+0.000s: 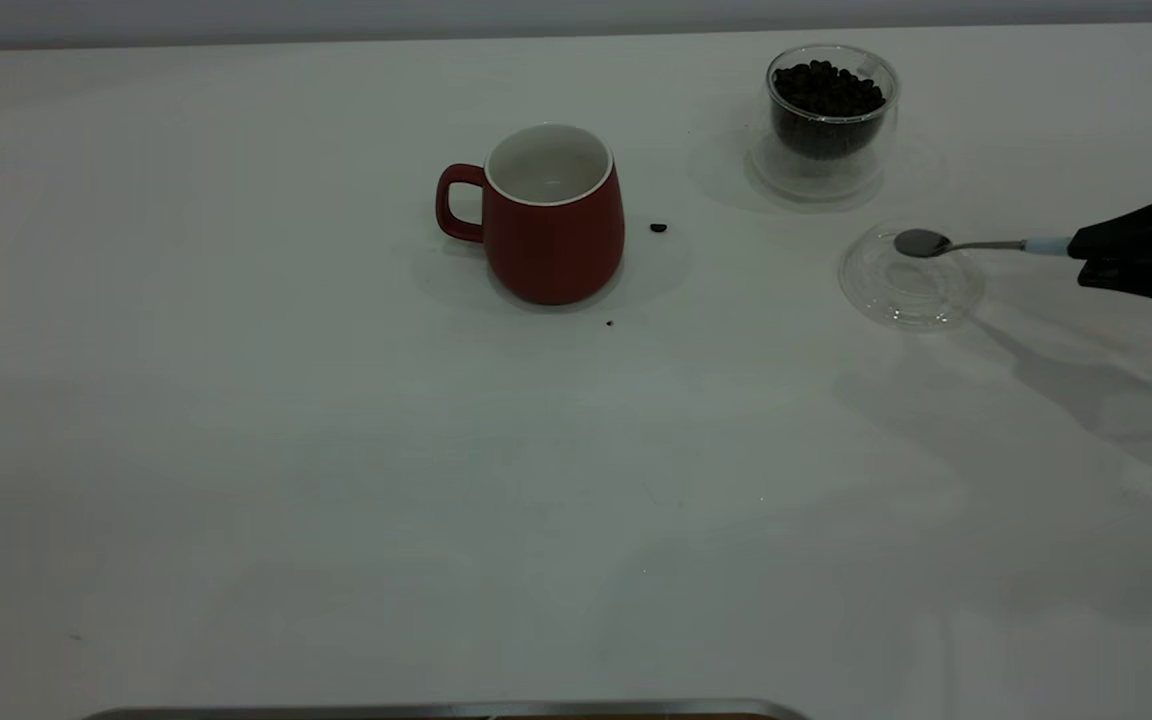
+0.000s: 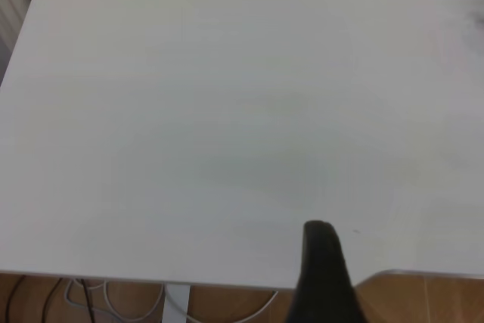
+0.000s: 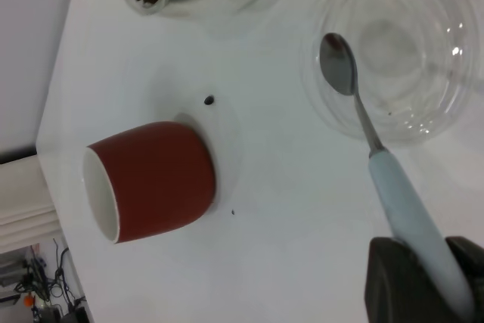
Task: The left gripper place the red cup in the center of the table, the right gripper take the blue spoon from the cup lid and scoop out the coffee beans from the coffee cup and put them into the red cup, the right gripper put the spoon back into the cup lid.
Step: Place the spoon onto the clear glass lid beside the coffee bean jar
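Observation:
The red cup [image 1: 546, 215] stands upright mid-table [image 1: 336, 450], handle to the left; what shows of its inside is white. To its right at the back is the clear coffee cup [image 1: 829, 130], full of coffee beans [image 1: 826, 88]. In front of that lies the cup lid [image 1: 911, 290]. My right gripper [image 1: 1078, 250] is shut on the blue spoon [image 1: 981, 245] by its pale handle, and the empty bowl hovers over the lid's far rim. The right wrist view shows the spoon [image 3: 397, 187], lid [image 3: 423, 73], red cup [image 3: 151, 179] and right gripper [image 3: 431, 266]. My left gripper [image 2: 325, 270] hangs over a bare table edge.
One stray bean [image 1: 658, 228] lies just right of the red cup, and a dark crumb [image 1: 609, 323] lies in front of it. A metal strip [image 1: 436, 710] runs along the near edge. The table's rounded corner is at the far right.

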